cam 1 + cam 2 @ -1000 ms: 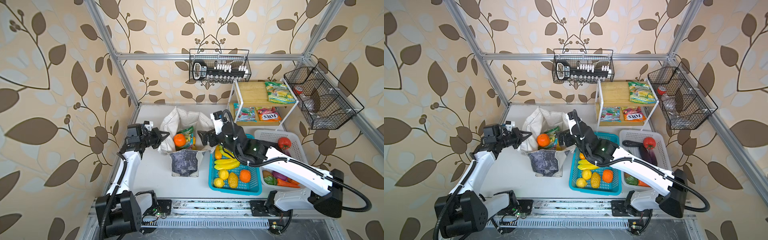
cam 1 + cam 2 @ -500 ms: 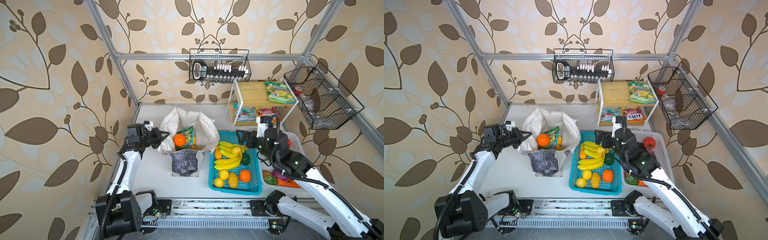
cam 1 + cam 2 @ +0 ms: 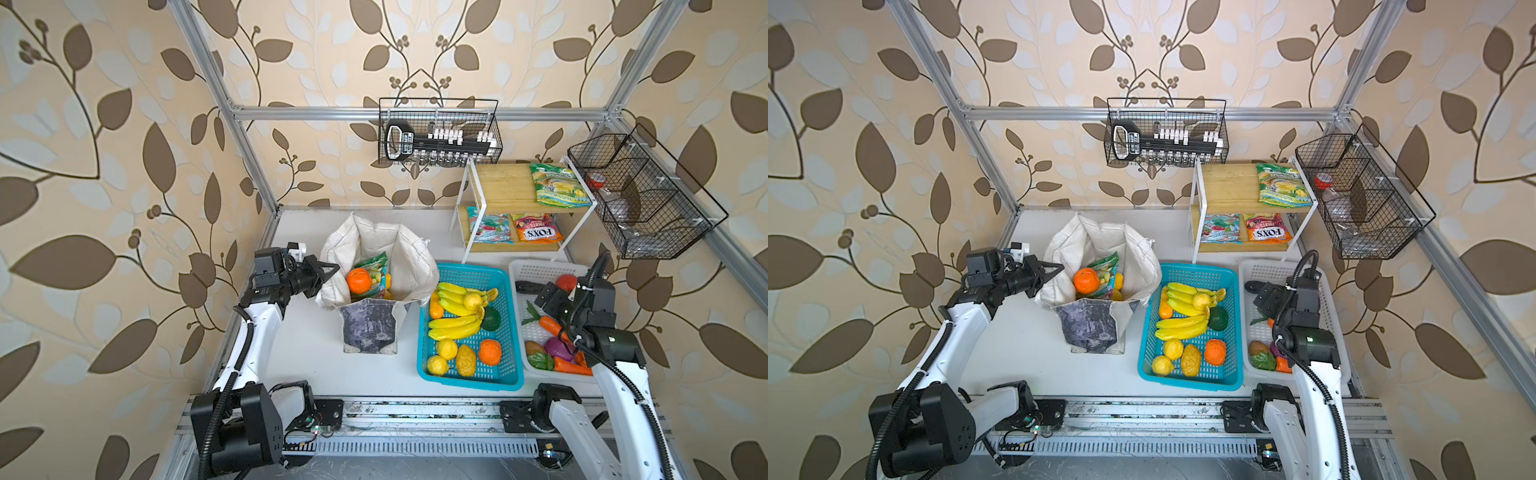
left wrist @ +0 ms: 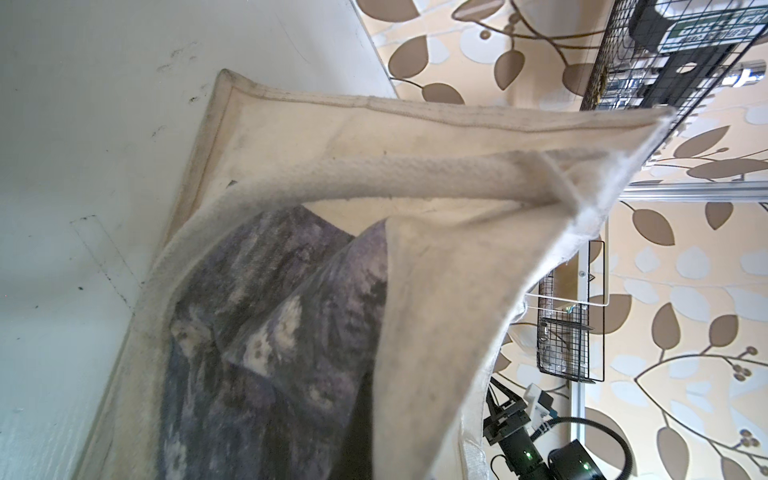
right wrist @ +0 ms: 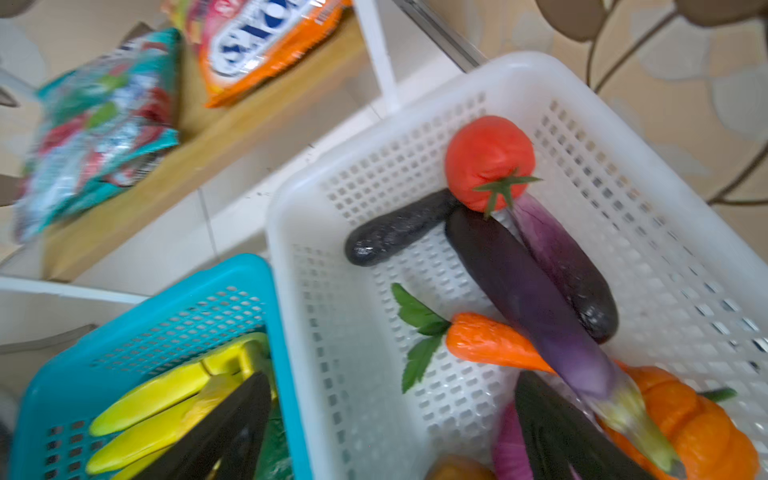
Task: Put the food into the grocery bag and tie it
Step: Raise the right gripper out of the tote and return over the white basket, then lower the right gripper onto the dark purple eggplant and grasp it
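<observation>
In the right wrist view the sweet packets (image 5: 97, 124) are blurred and the right claw (image 5: 390, 380) is cut off.

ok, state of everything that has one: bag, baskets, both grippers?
grocery bag: upright, mouth open, untied, orange and green packet inside
blue basket: loaded, bananas on top
white basket: loaded, tomato among vegetables
left gripper: fingers open beside the grocery bag's rim
right gripper: fingers open, empty, above the white basket
</observation>
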Controlling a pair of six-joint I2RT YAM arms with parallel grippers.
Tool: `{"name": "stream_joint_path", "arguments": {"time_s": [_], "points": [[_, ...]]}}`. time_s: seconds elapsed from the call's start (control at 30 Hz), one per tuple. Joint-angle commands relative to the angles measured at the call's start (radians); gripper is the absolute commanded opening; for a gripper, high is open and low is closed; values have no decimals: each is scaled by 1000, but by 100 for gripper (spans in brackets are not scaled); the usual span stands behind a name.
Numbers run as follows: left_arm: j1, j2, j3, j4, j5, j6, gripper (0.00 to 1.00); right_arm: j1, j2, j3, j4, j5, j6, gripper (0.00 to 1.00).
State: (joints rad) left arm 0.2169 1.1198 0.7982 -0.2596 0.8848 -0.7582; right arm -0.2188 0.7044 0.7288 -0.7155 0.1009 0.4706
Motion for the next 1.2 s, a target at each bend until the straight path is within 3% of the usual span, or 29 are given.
{"name": "stream_joint_path", "arguments": {"time_s": [0.0,0.1,0.23,0.33,0.43,0.6,0.83,0.93,1.17], "points": [[-8,7,19,-18,28,33,0,-76,29,-19,5,-122,-35,92],[-14,-10,20,-25,8,40,0,-88,66,-15,39,-100,-17,95],[-29,-13,18,-15,31,34,0,-81,118,-9,92,-153,8,82],[-50,-20,24,-35,16,48,0,-38,130,-13,115,-14,-18,82],[-56,-24,24,-36,18,47,0,-84,173,-30,116,72,-81,83],[-56,-56,24,-36,2,50,0,-226,252,-38,164,-20,-101,77],[-57,-61,17,-14,7,36,0,-230,343,-74,207,8,-97,75],[-56,-53,1,24,33,6,0,-196,369,-88,233,87,-97,75],[-70,-37,2,24,42,7,0,-195,475,-105,318,64,-135,79]]}}
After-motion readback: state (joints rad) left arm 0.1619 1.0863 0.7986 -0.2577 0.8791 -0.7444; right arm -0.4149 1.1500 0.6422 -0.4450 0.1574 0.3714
